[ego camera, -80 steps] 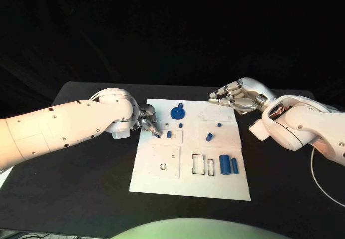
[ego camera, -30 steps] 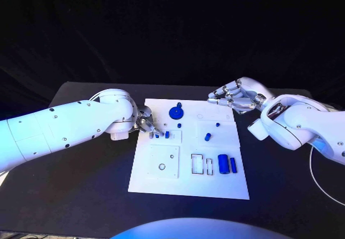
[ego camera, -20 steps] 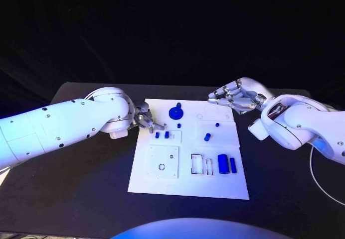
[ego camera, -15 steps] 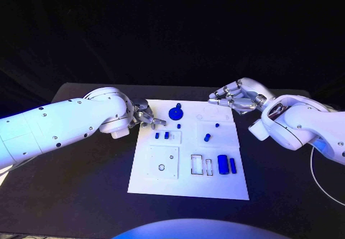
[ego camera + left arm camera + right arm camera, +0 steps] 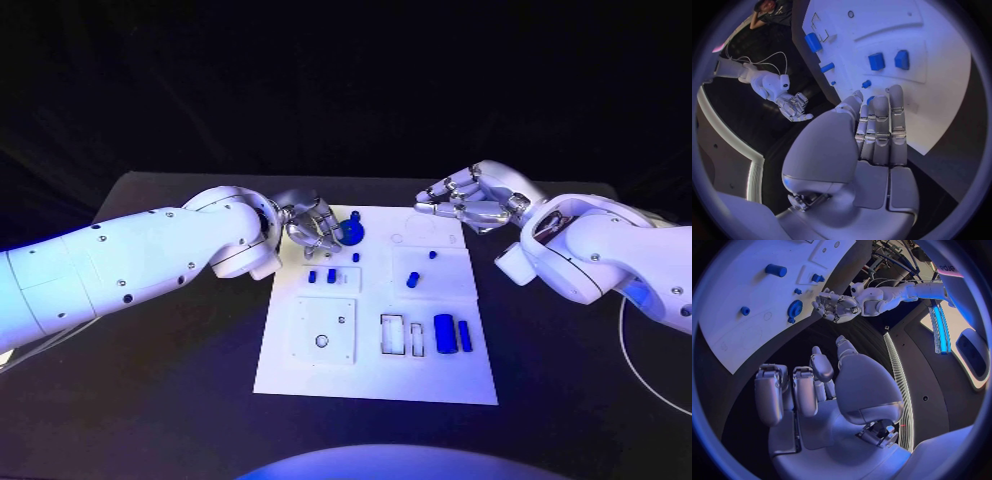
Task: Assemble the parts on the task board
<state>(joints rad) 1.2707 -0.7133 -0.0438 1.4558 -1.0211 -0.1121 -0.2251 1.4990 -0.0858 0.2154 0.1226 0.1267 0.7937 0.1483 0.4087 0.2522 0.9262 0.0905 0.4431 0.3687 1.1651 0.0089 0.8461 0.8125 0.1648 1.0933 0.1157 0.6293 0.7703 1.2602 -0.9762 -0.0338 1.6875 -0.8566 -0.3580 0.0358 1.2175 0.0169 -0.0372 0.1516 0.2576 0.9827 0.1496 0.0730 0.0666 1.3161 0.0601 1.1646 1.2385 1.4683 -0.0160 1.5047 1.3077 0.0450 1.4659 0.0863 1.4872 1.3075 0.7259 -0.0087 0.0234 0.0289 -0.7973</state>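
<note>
Change: left hand (image 5: 310, 224) has moved away from the two small pegs and swung toward the board's far end; it was beside them a moment ago, and the pegs stay where they were.
Board (image 5: 361, 375): white plate between both arms, its long axis running away from the robot.
Left hand: empty, fingers straight and slightly apart, hanging just over the board's left edge.
Right hand (image 5: 469, 203): fingers curled loosely inward, nothing in them, off the board's far right corner.
Knob (image 5: 352, 233): round blue part with a stub, just beyond the left fingertips (image 5: 895, 91), well apart from the right hand, so the left is nearer.
Pegs (image 5: 322, 275): two short blue parts side by side, on the near side of the left fingers, untouched.
Next, by my reckoning: left hand reaches a little further for the knob.
</note>
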